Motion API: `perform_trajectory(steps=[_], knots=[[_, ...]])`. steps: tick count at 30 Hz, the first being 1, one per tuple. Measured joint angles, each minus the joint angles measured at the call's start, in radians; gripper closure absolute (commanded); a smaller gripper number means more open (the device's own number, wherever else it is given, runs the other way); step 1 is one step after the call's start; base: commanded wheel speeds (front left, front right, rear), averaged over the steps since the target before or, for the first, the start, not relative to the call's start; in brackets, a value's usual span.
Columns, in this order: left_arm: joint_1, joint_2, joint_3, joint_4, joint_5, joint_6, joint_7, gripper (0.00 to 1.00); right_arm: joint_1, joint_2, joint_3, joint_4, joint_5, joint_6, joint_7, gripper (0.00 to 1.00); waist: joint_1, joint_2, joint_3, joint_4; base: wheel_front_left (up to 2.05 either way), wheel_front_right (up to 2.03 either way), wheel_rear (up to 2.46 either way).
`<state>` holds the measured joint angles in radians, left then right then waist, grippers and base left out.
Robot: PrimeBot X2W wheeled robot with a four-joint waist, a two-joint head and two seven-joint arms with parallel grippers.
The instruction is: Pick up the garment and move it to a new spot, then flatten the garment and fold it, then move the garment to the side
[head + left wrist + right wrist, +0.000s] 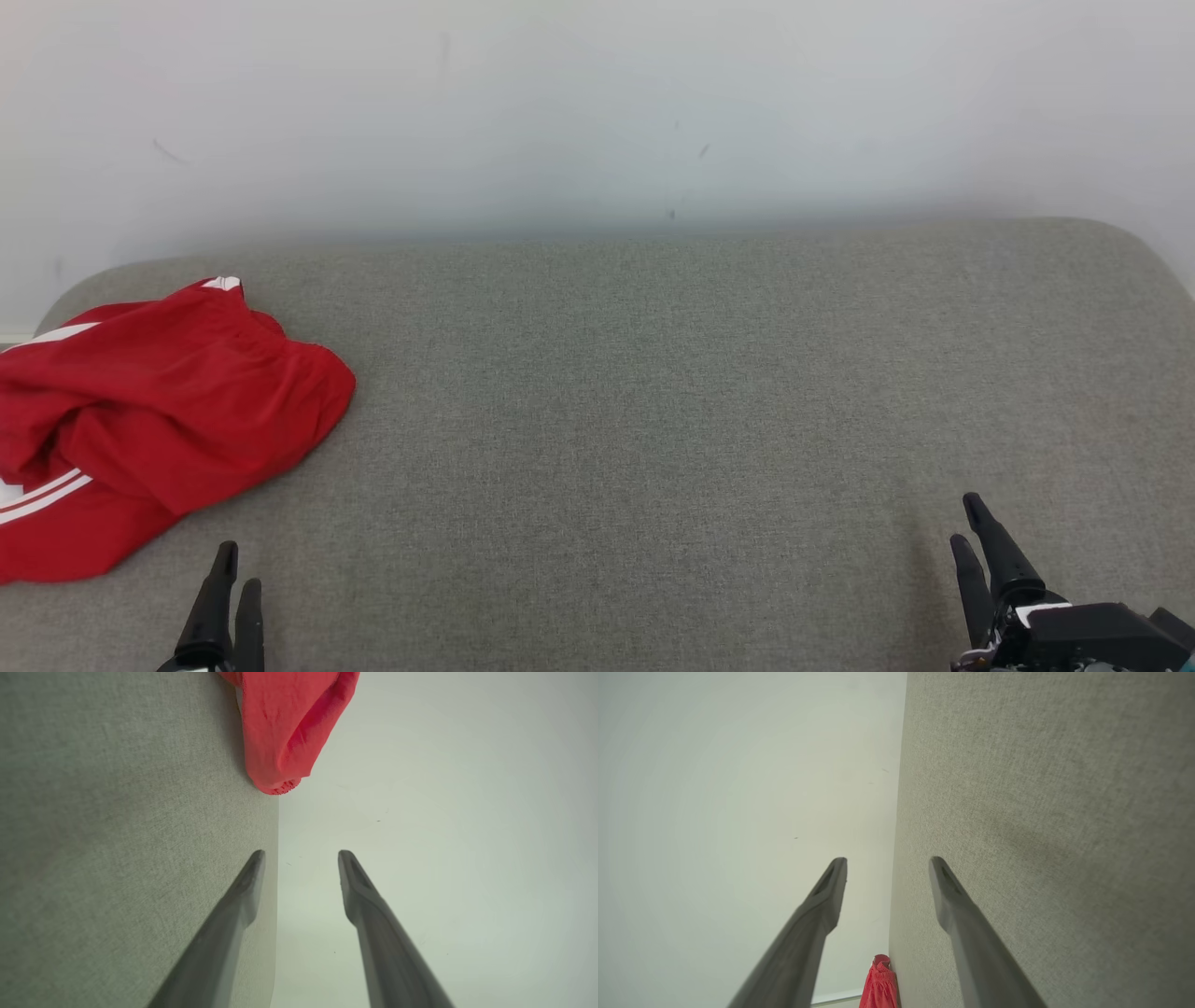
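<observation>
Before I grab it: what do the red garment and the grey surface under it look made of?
Red garment: thin, smooth cloth, likely a sporty synthetic; it drapes in soft folds with a faint sheen. Grey surface: matte, coarse woven fabric, probably upholstery; the weave's grain shows up close.

**Item:** one garment [159, 411]. Red, light fabric, with paired white stripes along one side and a white patch at its far tip.
**State:** you will find it unfolded, crumpled into soft, loose folds, with one rounded lobe ending in a gathered, stitched edge.
**Location:** it lies on the grey fabric worktop [653, 420], at the left end near the rounded far-left corner.
</observation>
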<state>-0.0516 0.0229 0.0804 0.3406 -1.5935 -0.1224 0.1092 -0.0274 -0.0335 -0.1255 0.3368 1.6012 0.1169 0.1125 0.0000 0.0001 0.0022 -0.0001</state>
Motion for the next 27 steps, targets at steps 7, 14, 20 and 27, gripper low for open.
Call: perform_trajectory(steps=[7,14,20,27], knots=[[0.002,0.001,-0.024,-0.004,0.002,0.0,-0.022,0.0,-0.003,0.0,0.015,-0.007,-0.016,-0.002,-0.025,0.0,0.0,0.0,-0.001,-0.001,0.0,0.0,0.0],[0.0,0.007,-0.052,-0.008,0.055,0.015,-0.052,0.0,-0.004,-0.002,0.036,-0.016,-0.075,-0.004,-0.053,0.0,0.0,0.0,-0.003,-0.002,0.0,0.0,0.0],[-0.004,0.021,-0.085,-0.01,0.131,0.047,-0.076,0.0,-0.024,-0.021,0.078,-0.024,-0.181,-0.03,-0.078,0.0,0.0,0.0,-0.005,-0.005,0.0,0.0,0.0],[-0.02,0.044,-0.125,-0.016,0.225,0.071,-0.103,0.0,-0.028,-0.047,0.125,-0.042,-0.294,-0.057,-0.105,0.0,0.0,0.0,-0.005,-0.01,0.0,0.0,0.0]])
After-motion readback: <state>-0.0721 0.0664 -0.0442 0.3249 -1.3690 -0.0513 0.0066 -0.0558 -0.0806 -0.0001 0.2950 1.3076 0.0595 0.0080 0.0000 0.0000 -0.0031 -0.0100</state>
